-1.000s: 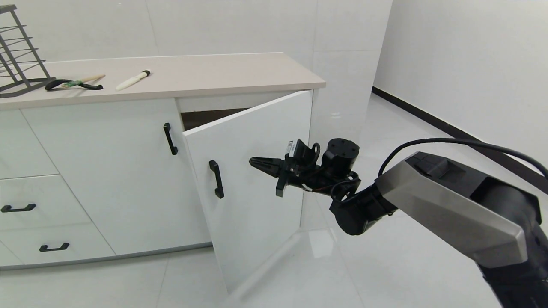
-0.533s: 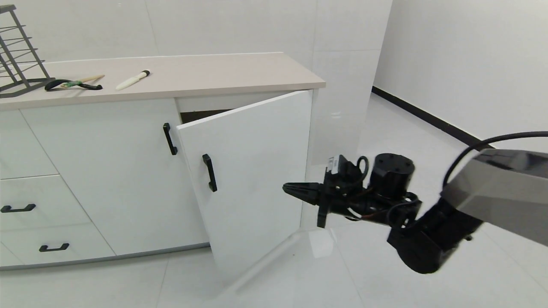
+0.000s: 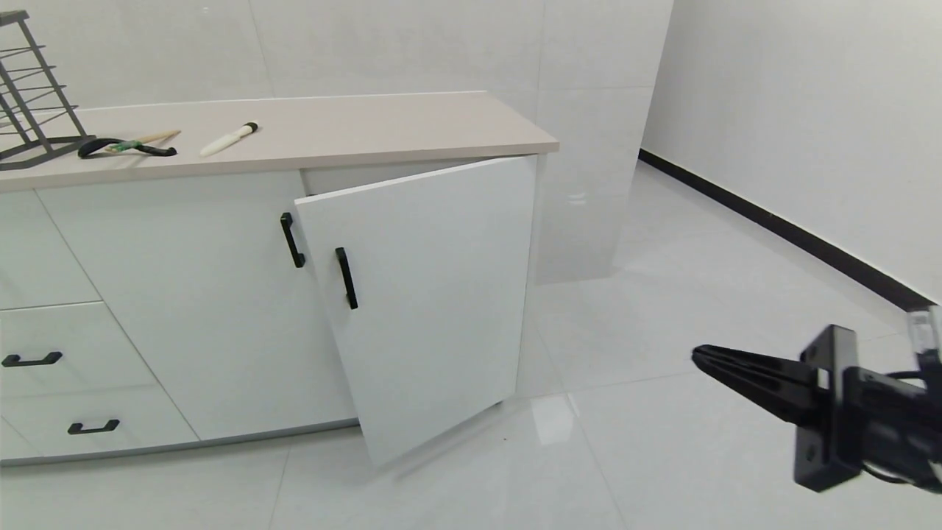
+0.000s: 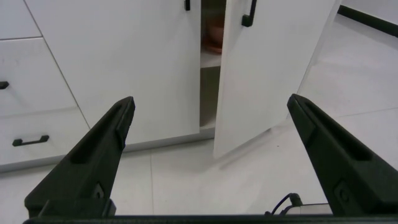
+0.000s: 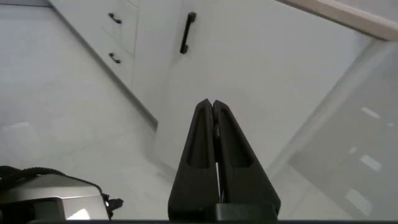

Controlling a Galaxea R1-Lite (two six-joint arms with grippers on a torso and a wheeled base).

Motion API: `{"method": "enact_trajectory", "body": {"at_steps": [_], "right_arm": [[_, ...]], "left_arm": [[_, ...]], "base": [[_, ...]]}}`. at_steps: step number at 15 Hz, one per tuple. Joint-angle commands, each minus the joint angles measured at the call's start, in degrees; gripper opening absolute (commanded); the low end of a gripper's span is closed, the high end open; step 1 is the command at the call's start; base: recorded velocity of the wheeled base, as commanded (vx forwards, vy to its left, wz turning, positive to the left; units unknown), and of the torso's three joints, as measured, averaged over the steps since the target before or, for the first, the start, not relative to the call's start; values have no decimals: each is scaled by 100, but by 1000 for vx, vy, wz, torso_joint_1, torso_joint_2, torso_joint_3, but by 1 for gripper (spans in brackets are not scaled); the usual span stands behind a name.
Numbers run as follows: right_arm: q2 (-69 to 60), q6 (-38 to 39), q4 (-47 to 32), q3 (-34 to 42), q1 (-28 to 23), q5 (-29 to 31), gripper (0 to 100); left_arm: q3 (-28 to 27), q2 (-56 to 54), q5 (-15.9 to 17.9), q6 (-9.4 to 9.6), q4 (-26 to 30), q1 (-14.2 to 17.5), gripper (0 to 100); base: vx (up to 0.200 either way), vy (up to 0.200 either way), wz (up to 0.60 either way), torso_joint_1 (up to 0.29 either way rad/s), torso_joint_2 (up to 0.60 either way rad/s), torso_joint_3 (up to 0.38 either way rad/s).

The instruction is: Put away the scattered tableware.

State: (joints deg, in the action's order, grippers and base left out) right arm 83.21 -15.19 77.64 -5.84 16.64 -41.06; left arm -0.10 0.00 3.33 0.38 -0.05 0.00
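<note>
Right gripper (image 3: 697, 354) first: its two black, wedge-shaped fingers are pressed flat together, nothing between them. They taper to a blunt point in the right wrist view (image 5: 212, 103). It hangs low over the glossy tiled floor (image 3: 647, 309), well apart from the cabinet, tip aimed toward it.

Left gripper (image 4: 210, 102) now: jaws spread wide, two matte black angular fingers (image 4: 99, 155) framing the cabinet front, and nothing held.

Out to the cabinet. The smooth white cabinet door (image 3: 434, 294) stands ajar, hinged at the right-hand corner, its free edge swung out over the floor. A slim black bar handle (image 3: 346, 277) runs upright near that edge. Through the gap, the left wrist view catches a brownish rounded vessel (image 4: 214, 34) on an inner shelf; what it is, I cannot tell. Just beside the door, the neighbouring door (image 3: 184, 294) is shut. Farther left are flat white drawers (image 3: 44, 331).

Up top is the beige matte countertop (image 3: 383, 125), square-edged. The tableware lies at its left end. There is a slender white utensil (image 3: 229, 138) with a dark tip, and near it a black looped utensil (image 3: 129, 146) lying against a wooden stick. Both are beside a dark wire rack (image 3: 29, 88).

There's open floor to the right of the door, running to a black baseboard (image 3: 773, 221).
</note>
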Motion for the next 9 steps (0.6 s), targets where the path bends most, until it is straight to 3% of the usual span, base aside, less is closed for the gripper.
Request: {"method": "enact_trajectory", "body": {"at_steps": [1, 4, 9], "right_arm": [[-1932, -19, -742, 584, -715, -7, 0], [-4313, 16, -2456, 584, -1585, -7, 0], [-6590, -10, -3915, 584, -1901, -7, 0]], "left_arm": [[1, 0, 1, 6, 5, -9, 100], [1, 0, 1, 15, -4, 0, 100], [1, 0, -8, 24, -4, 0, 100]], "base": [[0, 0, 0, 0, 0, 0], [0, 0, 0, 0, 0, 0], [0, 0, 0, 0, 0, 0]]}}
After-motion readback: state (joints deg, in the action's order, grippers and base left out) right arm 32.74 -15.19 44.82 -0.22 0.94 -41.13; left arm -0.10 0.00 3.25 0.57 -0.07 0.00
